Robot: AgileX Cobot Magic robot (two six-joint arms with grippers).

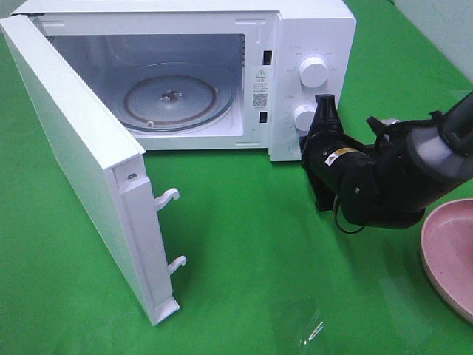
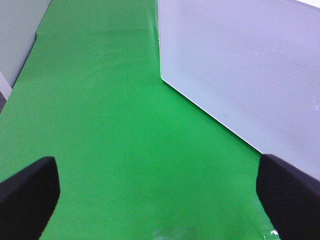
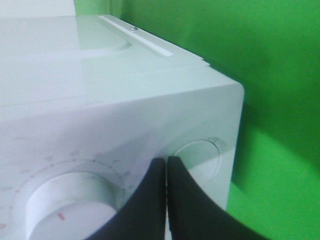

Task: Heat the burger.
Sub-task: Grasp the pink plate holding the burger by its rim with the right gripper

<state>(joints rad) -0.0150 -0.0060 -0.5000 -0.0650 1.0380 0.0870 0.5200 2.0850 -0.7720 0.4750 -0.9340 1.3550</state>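
The burger is not in view in any frame. The white microwave [image 1: 310, 29] stands at the back with its door [image 1: 81, 170] swung wide open, and its glass turntable [image 1: 174, 100] is bare. My right gripper [image 1: 324, 103] is shut and empty, its tips right by the lower knob [image 1: 304, 117] on the control panel. In the right wrist view the shut fingertips [image 3: 166, 161] rest between a knob [image 3: 70, 205] and a round button [image 3: 200, 155]. My left gripper [image 2: 160, 200] is open and empty over the green cloth, beside the door's outer face [image 2: 250, 65].
A pink shallow plate [image 1: 451, 251] lies at the right edge, empty where it shows. The open door juts forward on the left with two latch hooks [image 1: 168, 198]. Green cloth [image 1: 251, 251] covers the table. The upper knob [image 1: 313, 72] sits above the lower one.
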